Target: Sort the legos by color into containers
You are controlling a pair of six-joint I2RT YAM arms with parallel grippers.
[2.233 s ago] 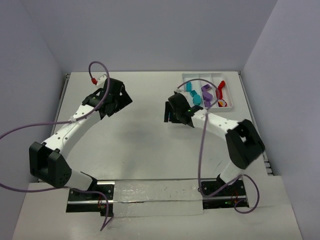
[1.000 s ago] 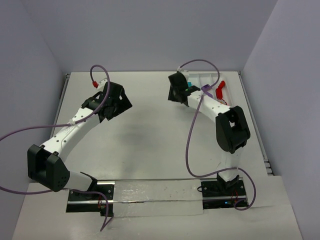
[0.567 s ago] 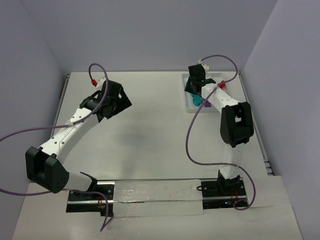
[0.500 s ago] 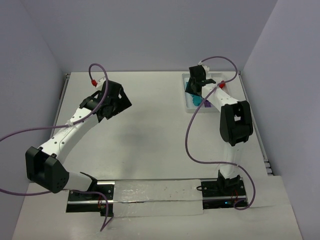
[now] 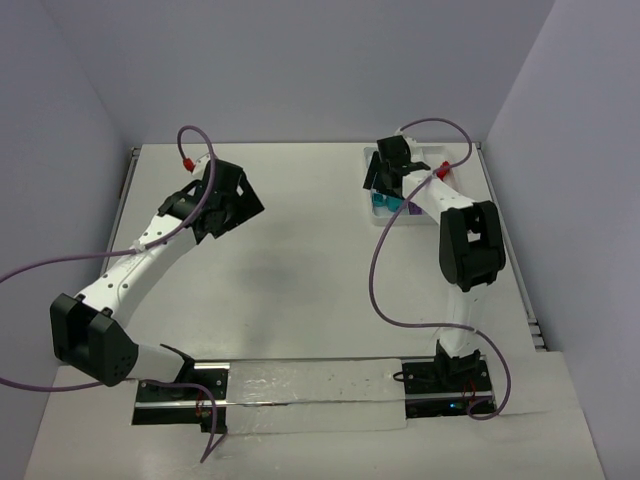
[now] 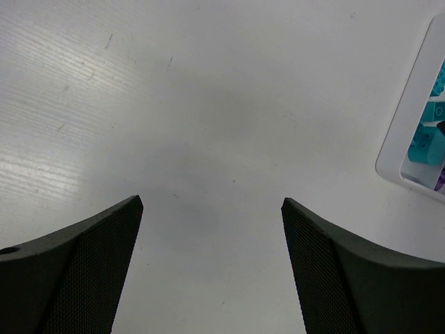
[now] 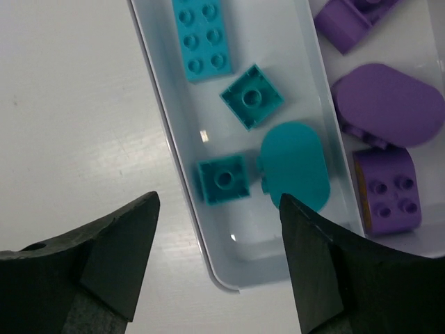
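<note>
**Top view and both wrist views, one moment.** My right gripper (image 7: 217, 200) hangs over the white tray (image 7: 158, 97), close to one short end wall. Its jaws are parted and nothing lies between them.

Directly below it, the tray's left compartment holds four teal pieces:
- a long brick (image 7: 200, 38)
- a square brick (image 7: 252, 96), turned at an angle
- a smaller square brick (image 7: 222, 179)
- a rounded teal piece (image 7: 295, 167), just beside the smaller square brick

Across the dividing wall, the middle compartment holds the purple pieces. These are a rounded purple piece (image 7: 386, 94), a studded purple block (image 7: 388, 191) just beside it, and a third purple piece (image 7: 351, 21) cut off by the upper edge of the view.

In the top view a red speck (image 5: 441, 167) shows beside the right arm (image 5: 465, 245), about where the third compartment lies. It may be a red piece, but I cannot be sure at this size.

My left gripper (image 6: 212, 202) is over the bare table (image 6: 208, 104), well apart from the tray. Its jaws are spread wide and hold nothing. One corner of the tray, with teal inside, shows at the right edge of its wrist view.
</note>
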